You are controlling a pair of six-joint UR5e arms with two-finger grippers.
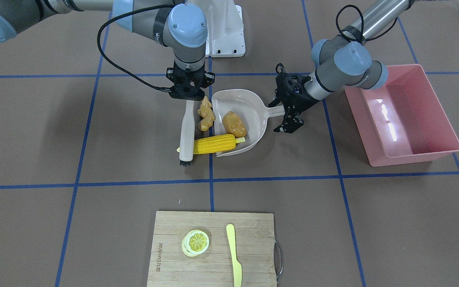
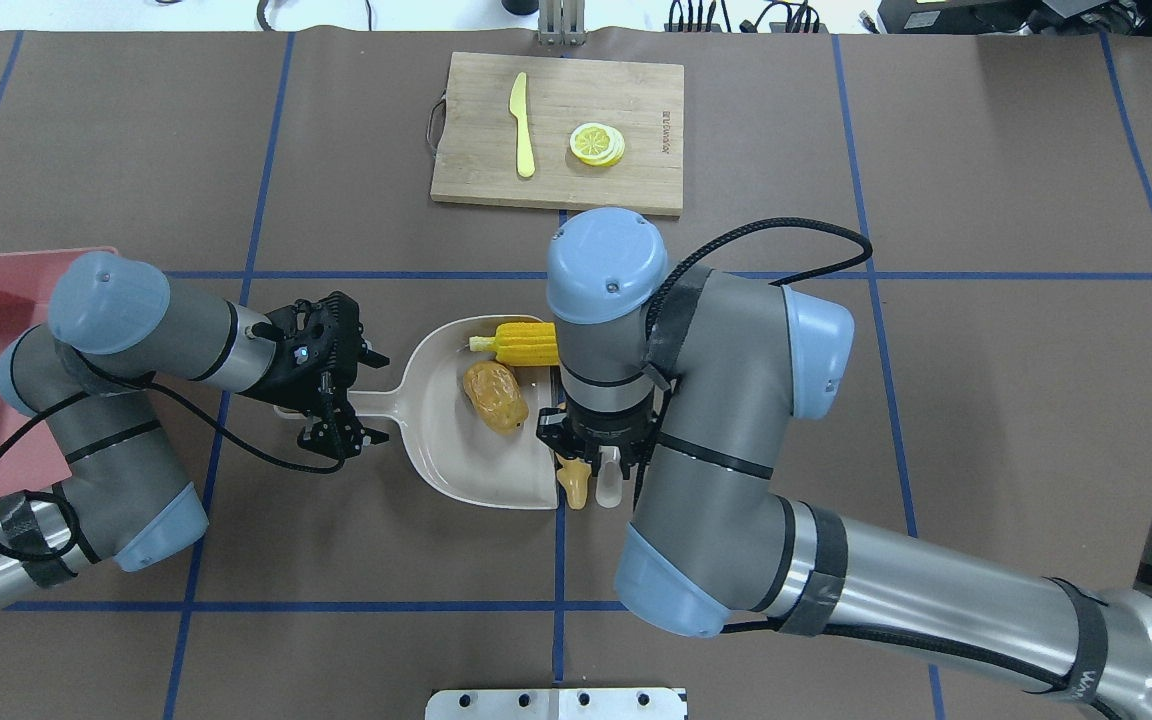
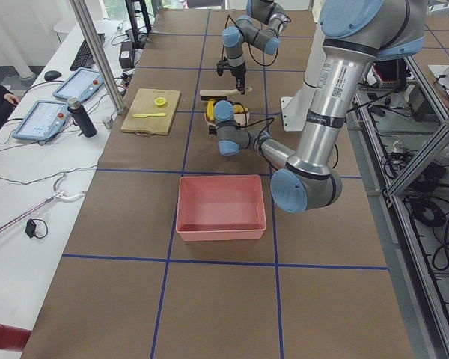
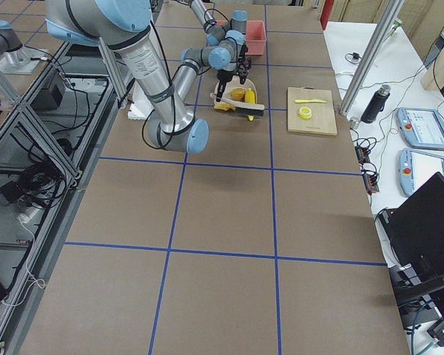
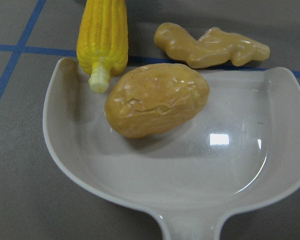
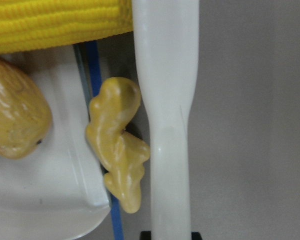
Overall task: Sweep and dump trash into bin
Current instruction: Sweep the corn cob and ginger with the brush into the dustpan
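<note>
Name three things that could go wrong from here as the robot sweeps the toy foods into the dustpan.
1. The ginger root lies outside the dustpan, by its lip's corner; the brush may push it past rather than in.
2. The corn cob lies across the lip, mostly outside; it could roll off when the pan lifts.
3. The left gripper straddles the handle with jaws open, so the pan may slide when pushed.

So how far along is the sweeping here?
Done: the potato lies in the dustpan. In hand: the right fingers hold the brush beside the corn and ginger, both at the lip. Remaining: lifting the dustpan, whose handle the left fingers straddle, and dumping into the empty bin.
</note>
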